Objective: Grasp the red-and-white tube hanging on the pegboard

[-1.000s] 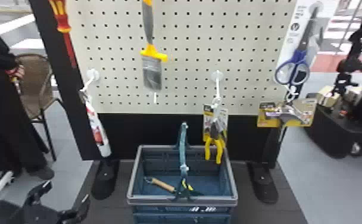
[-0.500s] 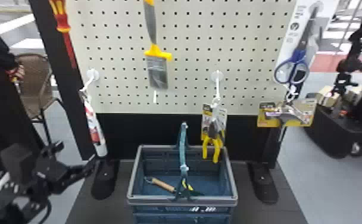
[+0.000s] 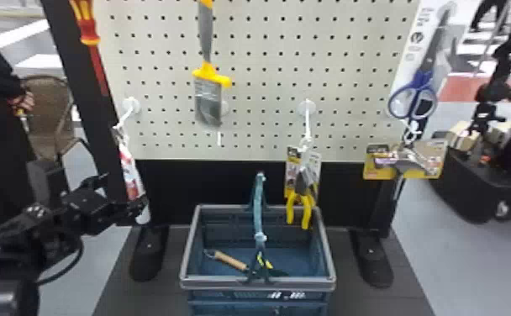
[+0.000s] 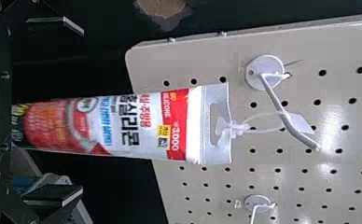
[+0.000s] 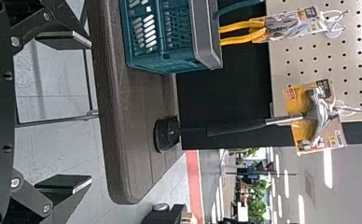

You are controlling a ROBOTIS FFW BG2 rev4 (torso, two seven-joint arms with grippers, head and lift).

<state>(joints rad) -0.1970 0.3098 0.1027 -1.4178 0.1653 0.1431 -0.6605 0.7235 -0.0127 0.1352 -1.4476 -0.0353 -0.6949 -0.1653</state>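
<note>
Head camera: high up, facing forward and down, far enough back to take in the pegboard [image 3: 267,63] and the blue basket [image 3: 208,282] below it. Left wrist camera: turned sideways, close on the tube [image 4: 123,123] at the board's corner. Right wrist camera: sideways, farther back, sharing basket, yellow pliers [image 5: 244,29] and board with the head view.

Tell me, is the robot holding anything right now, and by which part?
Nothing yet. The left gripper stands open around the lower end of the red-and-white tube; the right gripper is open, empty.
</note>
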